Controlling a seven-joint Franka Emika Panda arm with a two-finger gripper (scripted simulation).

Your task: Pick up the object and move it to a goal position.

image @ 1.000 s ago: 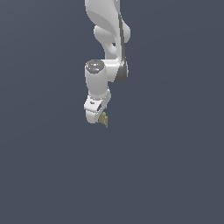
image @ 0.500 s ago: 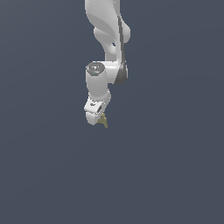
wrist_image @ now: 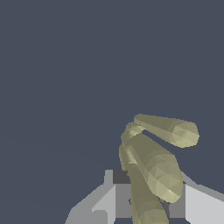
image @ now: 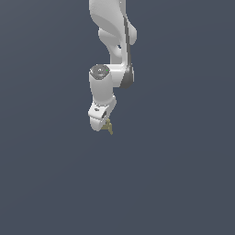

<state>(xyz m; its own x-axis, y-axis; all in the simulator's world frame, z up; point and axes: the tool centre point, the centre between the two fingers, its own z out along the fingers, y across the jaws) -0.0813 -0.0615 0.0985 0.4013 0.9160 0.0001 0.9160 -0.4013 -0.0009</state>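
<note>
Object (image: 109, 128): a small olive-yellow chunk at the lower tip of the pincer (image: 105, 125), hanging in open space against a plain dark grey-blue background, with no surface edge visible in either view. Exterior view: the white arm (image: 112, 41) descends from the top of the picture and bends at a grey-capped joint; the pincer points downward and the object protrudes just below it, toward the exterior view's right. Wrist view: the object (wrist_image: 153, 166) appears as several faceted, finger-like lobes joined at one end, its lowest lobe lying between the two pale grey fingers (wrist_image: 107, 201). The pincer (wrist_image: 148, 205) is clamped on the object, its fingers touching it on either side.
</note>
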